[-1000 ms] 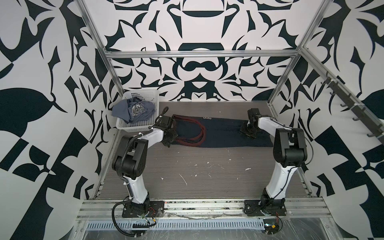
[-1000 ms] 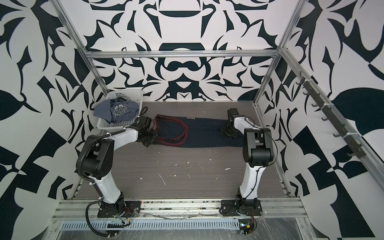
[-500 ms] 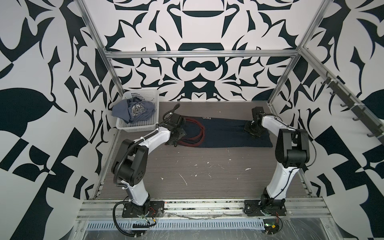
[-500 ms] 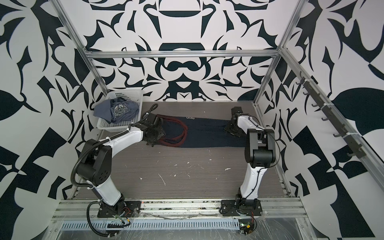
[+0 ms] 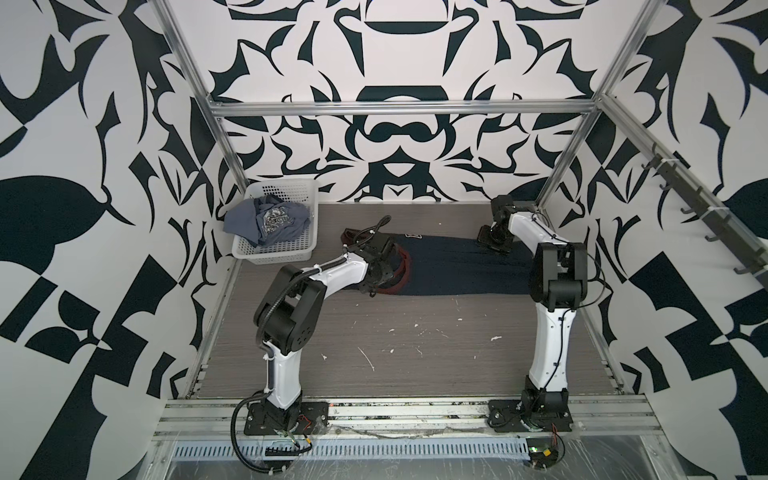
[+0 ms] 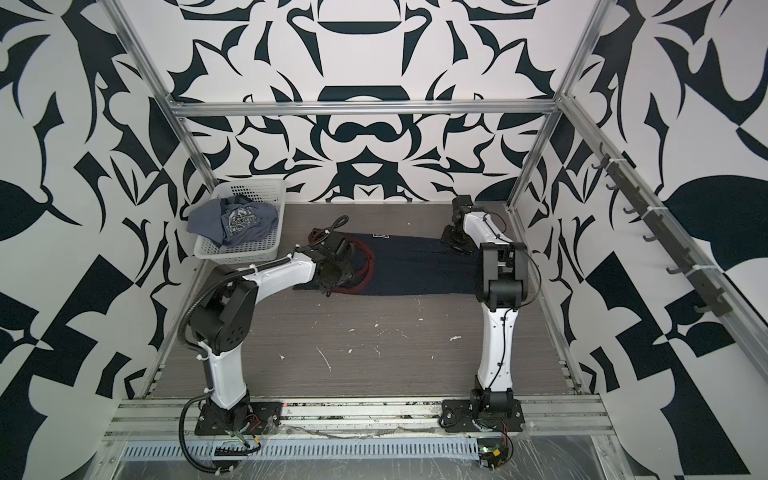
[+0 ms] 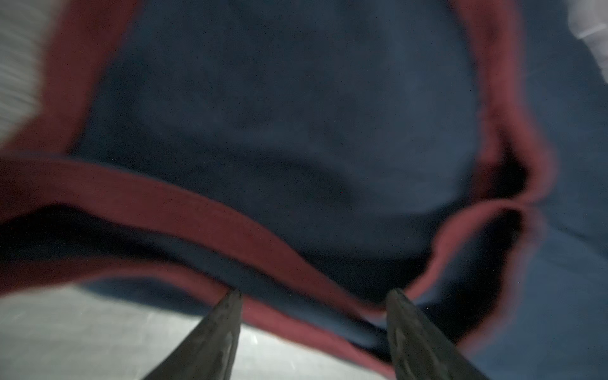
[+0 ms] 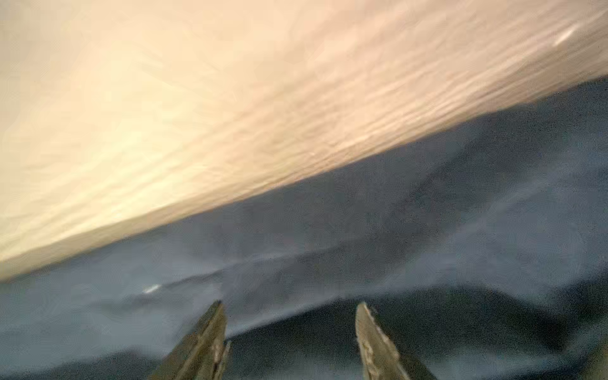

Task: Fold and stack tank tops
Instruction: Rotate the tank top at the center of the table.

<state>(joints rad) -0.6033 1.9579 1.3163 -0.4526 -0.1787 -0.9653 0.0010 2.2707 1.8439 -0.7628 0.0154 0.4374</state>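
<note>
The navy top [image 5: 457, 268] lies flat as a long strip on the bench [image 5: 415, 345], just beside the basket [image 5: 286, 254], which holds the crumpled grey top [image 5: 270, 218]. Since a second ago the left hand [image 5: 376, 280] has slid along the strip away from the basket and now sits over the maroon armholes. Its fingers [image 7: 217, 329] stand well apart, straddling the trim and gripping nothing. The right hand [image 5: 493, 245] hangs over the strip's end farthest from the basket, shifted slightly toward the back edge. Its fingers [image 8: 371, 342] are spread too, and through the blur it seems to hold no cloth. The strip itself has not moved.
</note>
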